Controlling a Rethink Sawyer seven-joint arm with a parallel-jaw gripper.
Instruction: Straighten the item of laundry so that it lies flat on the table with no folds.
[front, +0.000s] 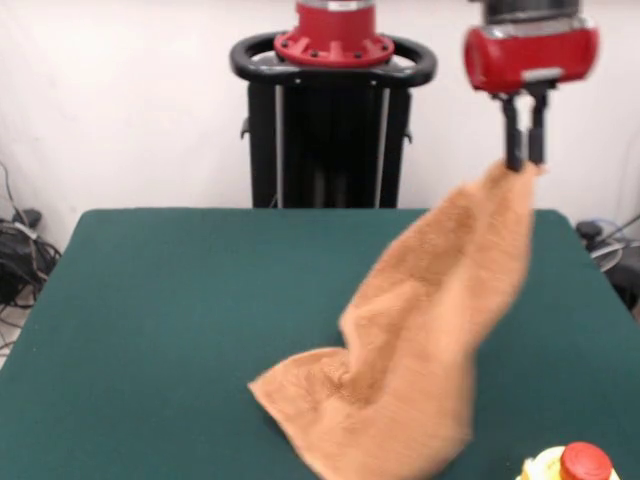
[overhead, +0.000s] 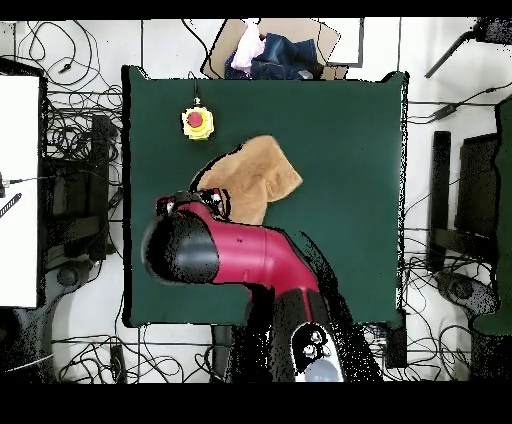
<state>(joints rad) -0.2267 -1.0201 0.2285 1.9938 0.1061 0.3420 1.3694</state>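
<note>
The orange-tan towel, the item of laundry (front: 420, 330), hangs stretched from one corner held high at the upper right of the front view. Its lower part rests crumpled on the green table (front: 150, 330) near the front edge. My gripper (front: 525, 158) is shut on that raised corner, black fingers pointing down under the red wrist. From overhead the towel (overhead: 260, 175) shows as a folded patch beside the red arm (overhead: 250, 255), and the arm's head hides the gripper.
A yellow box with a red button (front: 572, 464) sits at the table's front edge, right of the towel, also seen from overhead (overhead: 198, 122). A pile of clothes (overhead: 270, 55) lies beyond the table. Cables cover the floor around it.
</note>
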